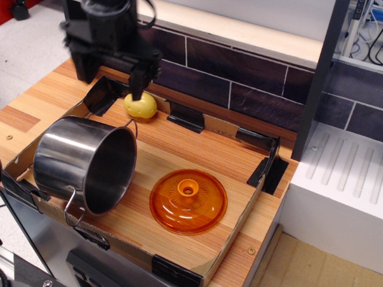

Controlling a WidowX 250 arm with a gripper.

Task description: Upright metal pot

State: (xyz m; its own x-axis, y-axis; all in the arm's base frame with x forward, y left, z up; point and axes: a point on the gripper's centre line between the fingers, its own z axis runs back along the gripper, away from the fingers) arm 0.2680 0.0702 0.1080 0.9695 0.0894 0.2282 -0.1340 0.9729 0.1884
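The metal pot [78, 158] is a shiny steel cylinder lying tilted on its side at the left end of the cardboard tray [230, 239]. Its dark opening faces right, and its base rests up on the tray's left wall. Thin wire loop handles show at the top and the bottom of the rim. My black gripper [112, 75] hangs open and empty above the tray's back left corner, behind and well above the pot. One fingertip [137, 89] is just above a yellow potato [140, 105].
An orange translucent domed lid [188, 200] lies flat in the tray just right of the pot's mouth. A dark tiled wall [239, 84] runs along the back. A white ribbed drainer [341, 179] stands at the right, beyond a dark upright post [320, 78].
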